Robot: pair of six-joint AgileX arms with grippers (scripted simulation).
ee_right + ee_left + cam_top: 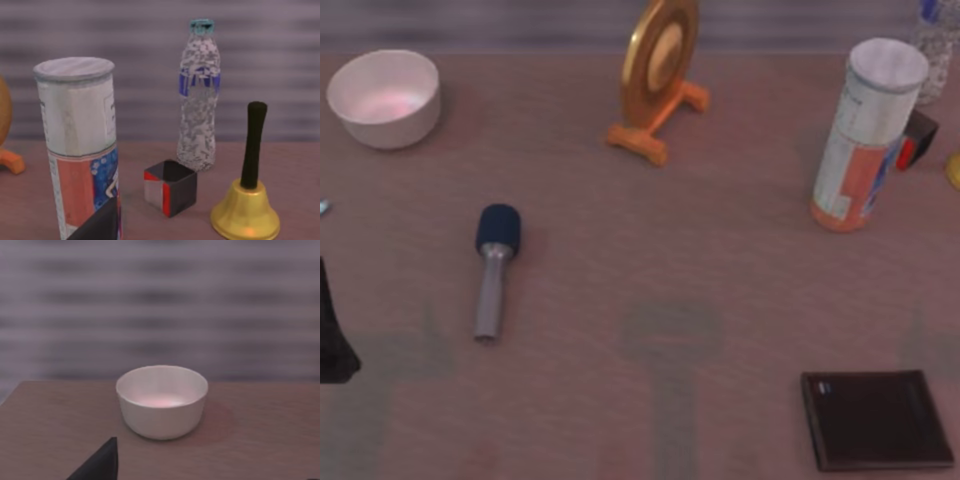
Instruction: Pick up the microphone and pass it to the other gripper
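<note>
Nearest, a dark flat square pad (877, 419) lies at the table's (700, 250) front right, and the left pincer (334, 335) shows only as a black sliver cut off at the left edge, its spread impossible to tell; the right pincer is out of the top view. The microphone (494, 265) lies flat, left of centre, untouched, foam head pointing away. Farther: white bowl (385, 97), orange-stand disc (658, 75), upright canister (865, 135) partly hiding a red-black cube (918, 140), bottle (938, 35) cropped.

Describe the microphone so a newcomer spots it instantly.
Start from the white bowl at the table's far left corner in the top view. Nearer the camera and slightly right lies the microphone, flat on the wood. It alone has a rounded dark navy head on a slim grey handle.
</note>
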